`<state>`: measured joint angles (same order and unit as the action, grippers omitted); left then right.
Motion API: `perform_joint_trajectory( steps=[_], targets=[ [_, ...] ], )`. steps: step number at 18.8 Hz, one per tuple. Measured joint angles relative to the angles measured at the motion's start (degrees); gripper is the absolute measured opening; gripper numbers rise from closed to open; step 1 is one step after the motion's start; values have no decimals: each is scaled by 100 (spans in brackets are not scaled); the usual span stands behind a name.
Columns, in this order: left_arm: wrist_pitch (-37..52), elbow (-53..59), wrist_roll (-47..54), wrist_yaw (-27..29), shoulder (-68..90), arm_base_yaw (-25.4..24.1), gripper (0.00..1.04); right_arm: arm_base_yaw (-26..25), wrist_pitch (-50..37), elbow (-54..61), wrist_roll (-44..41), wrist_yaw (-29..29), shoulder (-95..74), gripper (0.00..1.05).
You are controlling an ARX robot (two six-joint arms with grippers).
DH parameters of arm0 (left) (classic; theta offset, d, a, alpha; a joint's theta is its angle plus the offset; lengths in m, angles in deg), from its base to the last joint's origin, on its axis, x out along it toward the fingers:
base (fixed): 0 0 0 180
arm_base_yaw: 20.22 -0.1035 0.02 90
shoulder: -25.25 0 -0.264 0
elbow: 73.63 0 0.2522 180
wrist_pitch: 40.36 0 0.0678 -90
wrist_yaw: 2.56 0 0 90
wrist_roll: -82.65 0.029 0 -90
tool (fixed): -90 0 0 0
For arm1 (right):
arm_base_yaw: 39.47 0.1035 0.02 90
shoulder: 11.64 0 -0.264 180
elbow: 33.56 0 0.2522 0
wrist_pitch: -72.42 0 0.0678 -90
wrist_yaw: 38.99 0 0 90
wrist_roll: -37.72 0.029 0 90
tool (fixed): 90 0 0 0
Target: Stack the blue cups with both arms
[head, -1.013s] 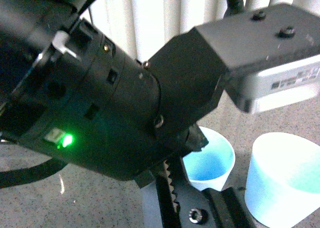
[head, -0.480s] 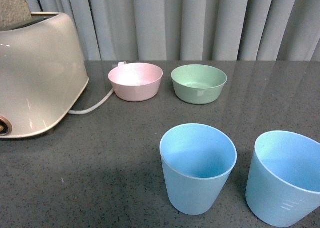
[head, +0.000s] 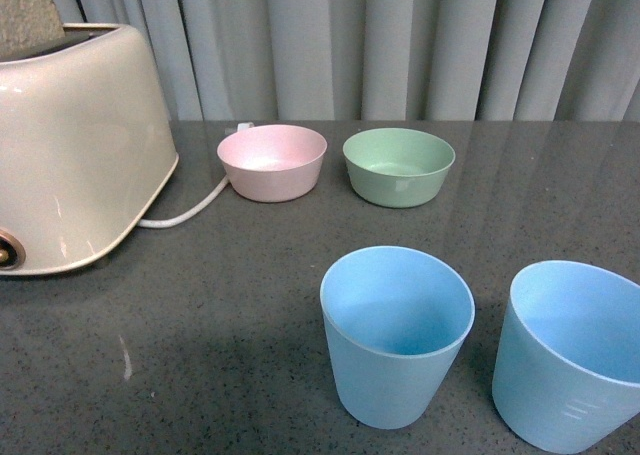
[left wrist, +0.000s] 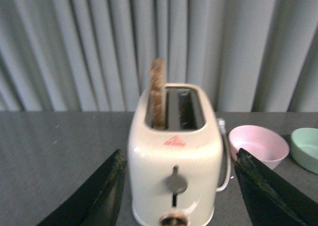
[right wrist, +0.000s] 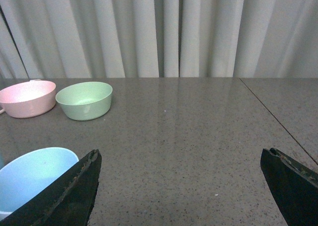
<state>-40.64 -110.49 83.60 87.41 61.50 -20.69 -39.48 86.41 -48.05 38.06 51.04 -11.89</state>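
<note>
Blue cups (head: 397, 335) (head: 570, 360): 2 matte tapered tumblers, upright, apart; left pincer (left wrist: 180, 155), right pincer (right wrist: 181, 153) spread wide, empty.

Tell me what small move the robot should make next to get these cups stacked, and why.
Probably shift the open right hand onto the blue cup beside it and grip it: both blue cups stand upright, apart and unheld, and the open left hand faces the toaster.

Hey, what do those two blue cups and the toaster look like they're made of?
The centre blue cup and the edge blue cup look like matte plastic: thin even walls, uniform pale colour, only a soft, dull sheen. The toaster has a glossy cream shell with sharp bright reflections. It may be painted metal or plastic; the look leaves that open.
</note>
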Motion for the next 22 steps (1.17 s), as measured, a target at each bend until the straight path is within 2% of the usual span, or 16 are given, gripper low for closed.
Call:
perform_joint_trajectory(
  steps=[8,22],
  targets=[
    [245,1239,-66,4,-920,61,1,0,0,0,0,-2,0,98],
    [-286,2111,-74,7,-2409,59,1,0,2,0,0,-4,0,98]
  ],
)
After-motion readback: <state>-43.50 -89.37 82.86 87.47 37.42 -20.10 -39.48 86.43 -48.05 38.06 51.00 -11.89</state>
